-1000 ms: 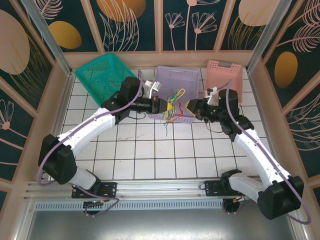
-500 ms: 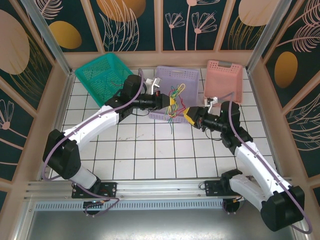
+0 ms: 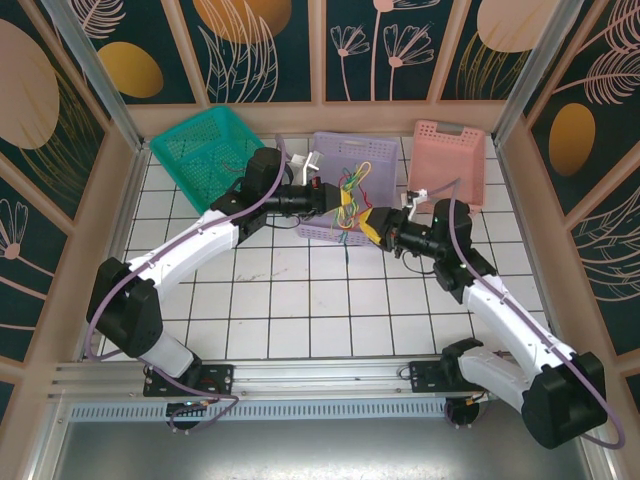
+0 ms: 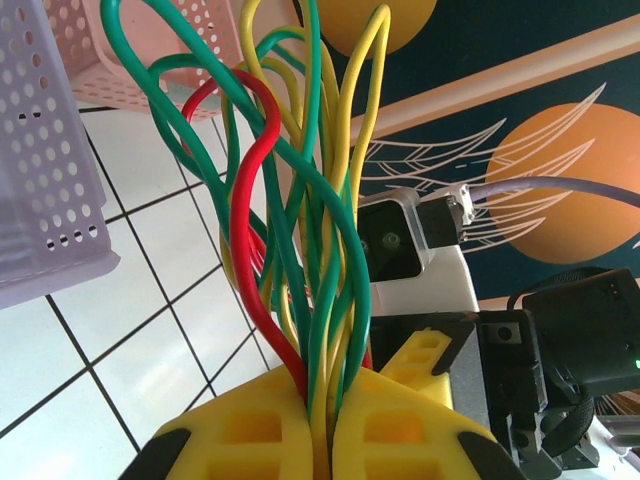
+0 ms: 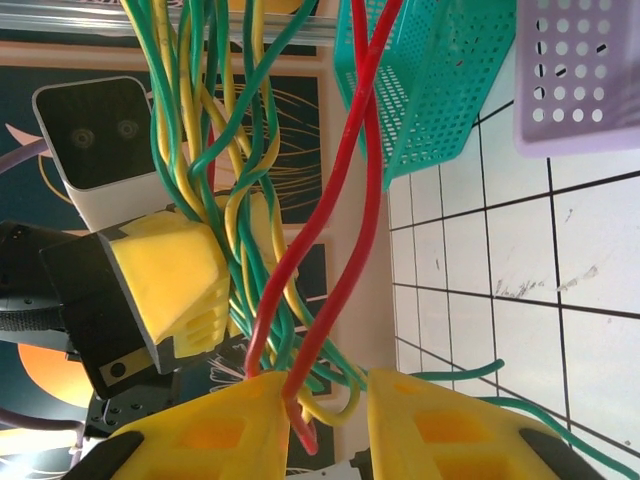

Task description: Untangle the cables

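Clamping cables (image 3: pixel 350 190) in fully closed left pincer (image 4: pixel 322 410), aloft before purple basket (image 3: pixel 385 155), above desk (image 3: pixel 300 300) | straddling red strand (image 5: pixel 368 100) and yellow loop (image 5: pixel 335 410) with part-open right pincer (image 5: pixel 330 405), not pinching | risking tightened knots if pulling apart while green loops (image 4: pixel 322 340) snag.

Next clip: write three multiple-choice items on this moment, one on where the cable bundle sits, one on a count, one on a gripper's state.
1. In the top view, the cables overlap which basket?
A teal; B purple; C pink
2. How many baskets are in the scene?
A one; B two; C three
3. The left gripper is:
A shut on the cables; B wide open and empty; C shut on a basket rim

Answers:
1 B: the bundle lies across the purple basket.
2 C: a teal basket, the purple one and a pink basket.
3 A: in the left wrist view it pinches the bundle.
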Robot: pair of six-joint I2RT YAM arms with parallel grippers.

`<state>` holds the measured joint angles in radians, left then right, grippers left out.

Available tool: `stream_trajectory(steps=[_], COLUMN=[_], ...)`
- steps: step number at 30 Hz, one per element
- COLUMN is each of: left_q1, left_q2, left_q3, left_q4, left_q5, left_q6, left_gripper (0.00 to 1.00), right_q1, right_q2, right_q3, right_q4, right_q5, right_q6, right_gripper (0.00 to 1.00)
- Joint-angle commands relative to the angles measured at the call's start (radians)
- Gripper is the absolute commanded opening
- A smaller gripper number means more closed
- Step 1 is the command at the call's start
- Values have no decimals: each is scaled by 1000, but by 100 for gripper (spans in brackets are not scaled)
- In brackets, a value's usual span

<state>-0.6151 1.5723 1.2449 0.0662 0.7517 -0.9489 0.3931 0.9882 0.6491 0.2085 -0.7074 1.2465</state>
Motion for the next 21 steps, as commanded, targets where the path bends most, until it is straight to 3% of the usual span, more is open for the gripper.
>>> stream_trajectory(steps=[1,10,13,15,16,21], left_q1=[0,-5,-8,-8,-8,-1], left_q2=[9,13,14,14,12,-6], left_q3=[24,15,17,19,18,55], left_q4=[51,54,74,79,81,-48], left_q5=[24,28,29,31,29,-79], left_q6=[-11,-17,-31,-36,-39,23], left_gripper=[0,0,0,0,0,0], right_q1=[9,20,24,24,25,17], right_q2=[4,29,49,57,57,41], right_q3=[17,42,46,54,65,139], right_q4=[74,83,77,53,11,-307], right_q5=[18,36,41,53,71,188], right_q6=[19,15,11,1,-18,-154], right_gripper=[27,27,20,7,0,0])
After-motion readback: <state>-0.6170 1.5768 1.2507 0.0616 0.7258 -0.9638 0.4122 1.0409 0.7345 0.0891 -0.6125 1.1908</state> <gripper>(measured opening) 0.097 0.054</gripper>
